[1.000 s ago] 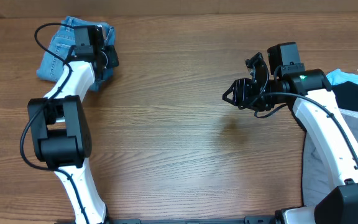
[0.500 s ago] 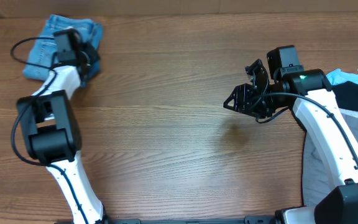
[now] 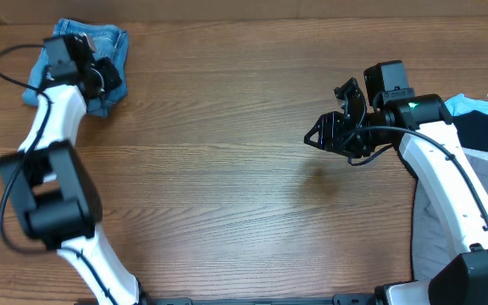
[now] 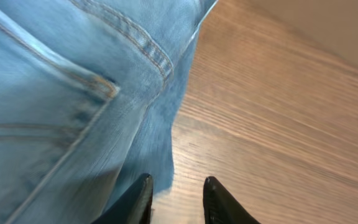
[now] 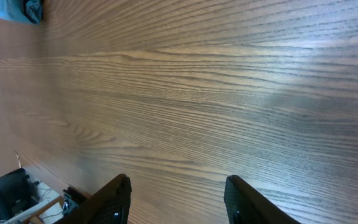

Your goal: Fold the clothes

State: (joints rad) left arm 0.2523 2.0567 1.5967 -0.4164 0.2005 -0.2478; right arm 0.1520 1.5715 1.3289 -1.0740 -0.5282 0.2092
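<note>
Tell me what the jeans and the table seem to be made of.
Jeans: denim, probably cotton, matte light blue; doubled seam stitching and a pocket corner show. Table: wood or wood-look laminate, smooth with a slight sheen; long grain lines run across it, and which of the two is unclear.

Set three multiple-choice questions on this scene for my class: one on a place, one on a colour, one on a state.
1. Where do the jeans lie on the table?
A far-left corner
B centre
C near edge

2. What colour are they?
A black
B light blue
C red

3. How is the right hand?
A shut on cloth
B holding jeans
C open, empty

Key:
1. A, they sit top left in the overhead view.
2. B, pale denim fills the left half of the left wrist view.
3. C, its fingers stand apart over bare table.
</note>
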